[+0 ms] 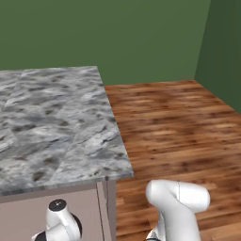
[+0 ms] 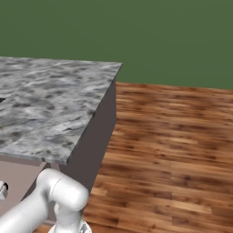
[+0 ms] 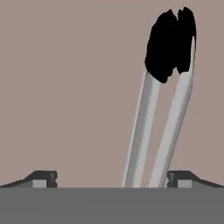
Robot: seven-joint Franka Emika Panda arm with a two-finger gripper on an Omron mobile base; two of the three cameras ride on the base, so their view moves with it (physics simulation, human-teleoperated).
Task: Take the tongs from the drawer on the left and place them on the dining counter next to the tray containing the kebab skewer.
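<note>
In the hand view the tongs [image 3: 159, 109] are slim and silvery-white with black ends [image 3: 170, 43]. They lie on a flat mauve-grey surface [image 3: 65, 87], the ends pointing away from the hand. My gripper [image 3: 112, 181] is open, its two fingertips [image 3: 43, 179] wide apart. The tongs' arms run down between them, close to the right fingertip, and I cannot tell whether they touch it. The dining counter [image 1: 52, 122] is a grey-and-white veined marble top, also seen from the other side [image 2: 45, 104]. My arm bends down low in front of its taupe base [image 1: 23, 212].
Wooden floor [image 1: 174, 127] stretches to the right of the counter, up to green walls [image 1: 141, 33]. The counter's corner [image 1: 129, 174] overhangs just above my arm's elbow [image 1: 179, 197]. The dark side panel of the counter base [image 2: 98, 136] faces the floor.
</note>
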